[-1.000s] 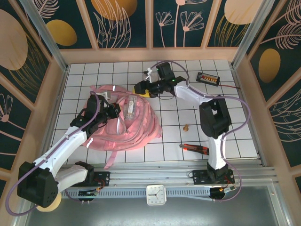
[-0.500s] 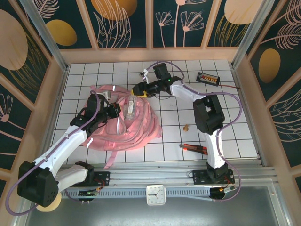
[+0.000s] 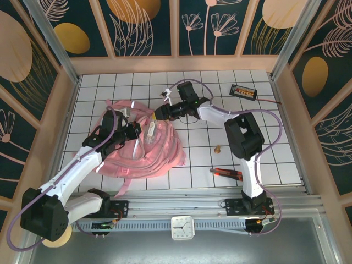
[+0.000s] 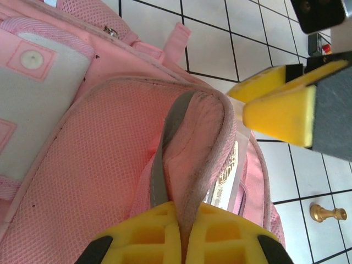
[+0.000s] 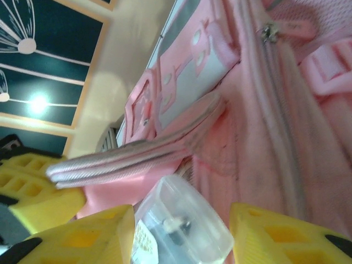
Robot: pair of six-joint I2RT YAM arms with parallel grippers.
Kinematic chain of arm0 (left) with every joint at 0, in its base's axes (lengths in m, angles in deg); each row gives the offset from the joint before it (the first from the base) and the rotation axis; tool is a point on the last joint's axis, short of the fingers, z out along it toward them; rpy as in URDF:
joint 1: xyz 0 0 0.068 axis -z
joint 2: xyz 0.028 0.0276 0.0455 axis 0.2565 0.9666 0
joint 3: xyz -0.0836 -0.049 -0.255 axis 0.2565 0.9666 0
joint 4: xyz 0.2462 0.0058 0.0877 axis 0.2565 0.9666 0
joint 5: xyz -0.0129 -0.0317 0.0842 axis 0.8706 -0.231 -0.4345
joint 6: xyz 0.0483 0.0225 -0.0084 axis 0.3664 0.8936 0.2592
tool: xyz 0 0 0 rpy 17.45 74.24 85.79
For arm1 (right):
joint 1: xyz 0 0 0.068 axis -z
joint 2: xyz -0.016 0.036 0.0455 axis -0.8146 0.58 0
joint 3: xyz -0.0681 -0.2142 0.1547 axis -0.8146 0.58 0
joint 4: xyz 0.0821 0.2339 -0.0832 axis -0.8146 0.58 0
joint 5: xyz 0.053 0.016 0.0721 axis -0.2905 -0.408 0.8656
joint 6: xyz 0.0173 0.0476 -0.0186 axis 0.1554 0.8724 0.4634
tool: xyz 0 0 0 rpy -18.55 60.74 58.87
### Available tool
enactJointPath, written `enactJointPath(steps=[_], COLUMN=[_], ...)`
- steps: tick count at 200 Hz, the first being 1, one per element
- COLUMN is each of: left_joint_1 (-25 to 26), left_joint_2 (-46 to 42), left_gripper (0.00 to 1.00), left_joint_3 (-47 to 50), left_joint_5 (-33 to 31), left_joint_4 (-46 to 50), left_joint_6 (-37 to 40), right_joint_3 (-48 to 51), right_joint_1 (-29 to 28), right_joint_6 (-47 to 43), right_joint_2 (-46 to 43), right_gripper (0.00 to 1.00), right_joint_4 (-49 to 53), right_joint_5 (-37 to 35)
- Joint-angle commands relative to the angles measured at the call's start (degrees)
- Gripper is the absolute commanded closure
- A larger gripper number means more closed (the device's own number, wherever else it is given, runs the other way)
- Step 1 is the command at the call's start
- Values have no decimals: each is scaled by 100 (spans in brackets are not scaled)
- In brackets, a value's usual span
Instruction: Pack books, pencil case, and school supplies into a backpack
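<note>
The pink backpack (image 3: 159, 151) lies left of centre on the tiled table. My left gripper (image 3: 132, 130) is shut on its raised opening rim (image 4: 192, 137), with the grey-edged fabric pinched between the yellow fingers (image 4: 159, 231). My right gripper (image 3: 159, 113) hangs at the mouth of the bag, jaws apart around a clear plastic case (image 5: 192, 231) of school supplies. The case leans on one finger, with a gap to the other. Its printed end (image 3: 149, 127) sticks out of the bag. The books and the pencil case are out of view.
A black wired box with orange buttons (image 3: 243, 91) sits at the back right. A small brass chess piece (image 3: 218, 148) and a red-and-black tool (image 3: 228, 173) lie right of the backpack. Wooden walls surround the table.
My right gripper has moved left and down to the bag's mouth and its jaws have narrowed. The backpack's right side has shifted slightly. The left gripper keeps its hold.
</note>
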State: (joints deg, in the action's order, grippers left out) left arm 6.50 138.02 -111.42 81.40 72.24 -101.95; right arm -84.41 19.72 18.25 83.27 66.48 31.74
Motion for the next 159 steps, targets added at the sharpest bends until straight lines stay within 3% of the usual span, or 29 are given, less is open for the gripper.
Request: enactJointPath(steps=[1,61,104,147,159], left_joint_1=[-37,-44,-44,-45,-40], left_joint_2=[24,-17,-77,-100,-74], left_gripper=[100,100,100,100,100], left_joint_3=[-128,-125,-233,-395,-412], left_joint_5=[-171,-145,-118,-146,-86], left_joint_4=[108,90,108,63,-8], left_joint_6=[110,141,134,-14,-64], right_joint_3=[379,482,774,2249,2238], right_joint_1=[-180,-444,-534,-697,-903], right_joint_6=[352,487,913,2650,2765], right_joint_2=[-545,-832,-895,-1676,-1695], right_gripper=[54,73,100,100,100], right_joint_4=[-441,-486,-653,-1958,-1830], right_joint_5=[71,-264,-660,-1740,-2021])
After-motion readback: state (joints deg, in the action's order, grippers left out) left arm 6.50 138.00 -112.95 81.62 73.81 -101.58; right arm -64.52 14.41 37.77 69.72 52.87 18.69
